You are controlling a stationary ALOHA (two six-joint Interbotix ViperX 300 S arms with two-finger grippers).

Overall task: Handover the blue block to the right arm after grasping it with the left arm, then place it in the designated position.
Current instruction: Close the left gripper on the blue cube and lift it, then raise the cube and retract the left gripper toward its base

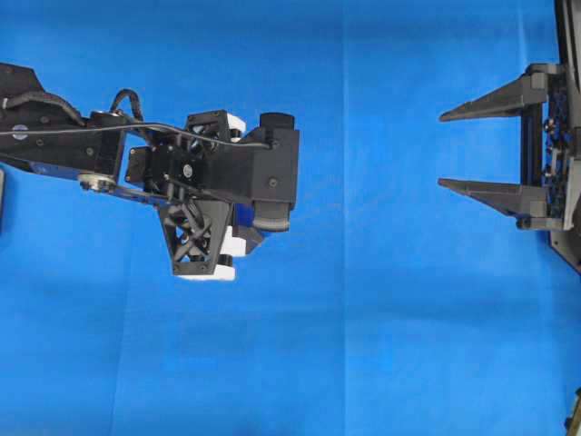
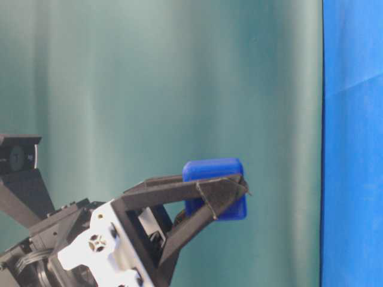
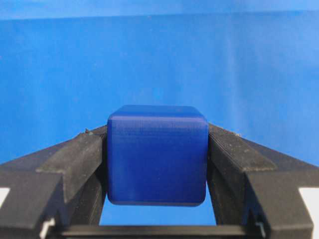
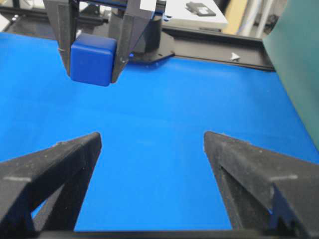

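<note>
The blue block (image 3: pixel 157 154), a dark-blue cube with rounded edges, sits between the two black fingers of my left gripper (image 3: pixel 157 149), which is shut on its sides. It hangs clear above the blue cloth, as the table-level view shows the blue block (image 2: pixel 214 179). From overhead the left arm (image 1: pixel 218 173) lies left of centre and its wrist hides the block. My right gripper (image 1: pixel 442 150) stands at the right edge, open, fingers pointing left with nothing between them. In the right wrist view the blue block (image 4: pixel 92 59) is ahead and up-left of my right gripper (image 4: pixel 152 137), well apart from it.
The blue cloth (image 1: pixel 381 345) covers the table. A green backdrop (image 2: pixel 149 89) stands behind it. A black frame rail (image 4: pixel 214 47) runs along the cloth's far edge, with a white surface (image 4: pixel 194 15) beyond.
</note>
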